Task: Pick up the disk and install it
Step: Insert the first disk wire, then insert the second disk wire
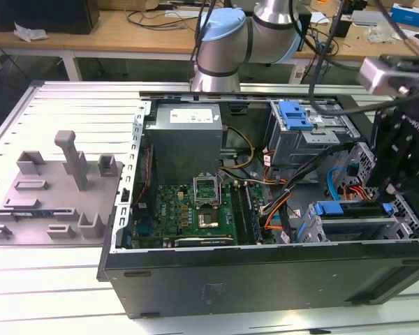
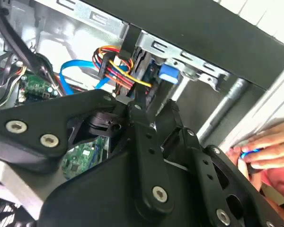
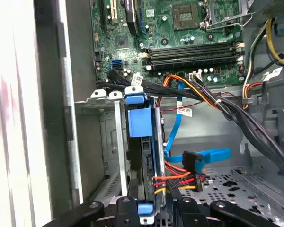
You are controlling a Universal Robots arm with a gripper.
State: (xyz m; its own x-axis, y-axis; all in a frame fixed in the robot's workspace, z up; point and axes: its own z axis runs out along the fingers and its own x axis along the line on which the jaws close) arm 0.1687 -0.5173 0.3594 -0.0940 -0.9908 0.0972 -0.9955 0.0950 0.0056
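The flat silver metal disk with its bright blue plastic bracket (image 1: 349,213) sits edge-up in the grey metal drive cage at the near right corner of the open black computer case (image 1: 265,279), as the exterior view shows it, so the pick-up looks done and the installation seems well advanced. In the first wrist view the disk (image 3: 142,142) stands between the cage's rails, with red, yellow and orange power wires (image 3: 180,179) just beside it. The black robot gripper (image 1: 405,160) hovers close above the cage; its jaws are partly open; whether they are opening further cannot be told. A person's hand (image 2: 265,151) rests beside the case's outer wall.
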